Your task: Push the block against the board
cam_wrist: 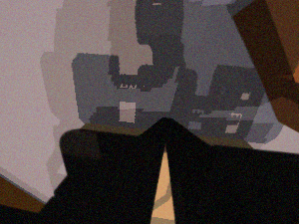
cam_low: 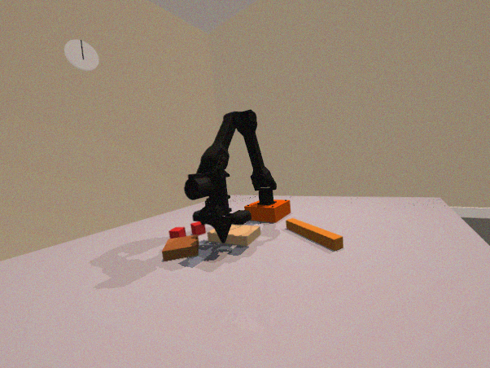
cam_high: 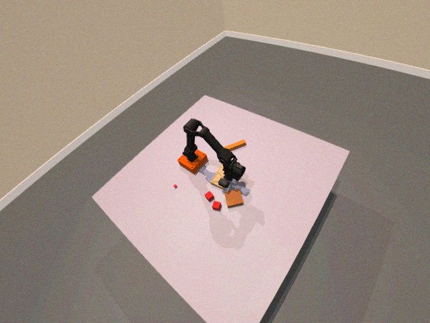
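Note:
A brown square block (cam_high: 233, 199) (cam_low: 181, 245) (cam_wrist: 285, 29) lies flat on the table. The tan board (cam_high: 216, 181) (cam_low: 249, 232) (cam_wrist: 163, 200) lies flat nearer the arm's base, partly hidden by the hand in the top view. A narrow gap separates it from the block in the exterior view, and they are turned differently. My gripper (cam_low: 223, 241) (cam_wrist: 166, 122) is shut and empty. It points down, with its tips low beside the board on the side away from the base. Whether they touch the board is unclear. The tips are hidden in the top view.
Two red cubes (cam_high: 209, 196) (cam_high: 216, 206) (cam_low: 177, 232) (cam_low: 198, 228) lie close to the block and board. A tiny red cube (cam_high: 175, 186) lies farther off. A long orange bar (cam_high: 236, 145) (cam_low: 315, 234) lies across the board from the red cubes. The orange base (cam_high: 193, 161) (cam_low: 269, 212) stands behind.

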`<state>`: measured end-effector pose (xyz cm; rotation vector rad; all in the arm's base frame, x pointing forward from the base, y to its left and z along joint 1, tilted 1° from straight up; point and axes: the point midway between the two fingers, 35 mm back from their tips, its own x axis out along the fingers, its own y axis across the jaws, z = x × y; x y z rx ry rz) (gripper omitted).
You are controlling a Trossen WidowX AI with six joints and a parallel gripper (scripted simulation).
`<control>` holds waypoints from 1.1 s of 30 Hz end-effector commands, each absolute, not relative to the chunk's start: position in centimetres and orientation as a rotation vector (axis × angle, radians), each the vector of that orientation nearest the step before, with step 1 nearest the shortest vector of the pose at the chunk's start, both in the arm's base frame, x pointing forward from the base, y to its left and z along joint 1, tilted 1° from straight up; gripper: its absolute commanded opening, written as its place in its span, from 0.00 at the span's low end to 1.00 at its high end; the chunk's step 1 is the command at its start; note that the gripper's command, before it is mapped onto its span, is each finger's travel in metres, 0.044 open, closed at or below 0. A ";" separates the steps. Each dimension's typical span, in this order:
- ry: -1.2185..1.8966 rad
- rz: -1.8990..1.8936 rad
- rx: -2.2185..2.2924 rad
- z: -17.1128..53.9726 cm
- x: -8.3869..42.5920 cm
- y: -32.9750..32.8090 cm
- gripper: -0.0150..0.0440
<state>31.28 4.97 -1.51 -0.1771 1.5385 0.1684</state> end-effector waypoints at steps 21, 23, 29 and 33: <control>1.548 0.174 -0.178 -1.6 32.5 5.3 0.25; 1.548 0.174 -0.178 -1.5 32.8 5.3 0.25; 1.547 0.174 -0.178 -1.5 33.8 5.5 0.25; 1.547 0.174 -0.178 -1.5 34.4 5.7 0.25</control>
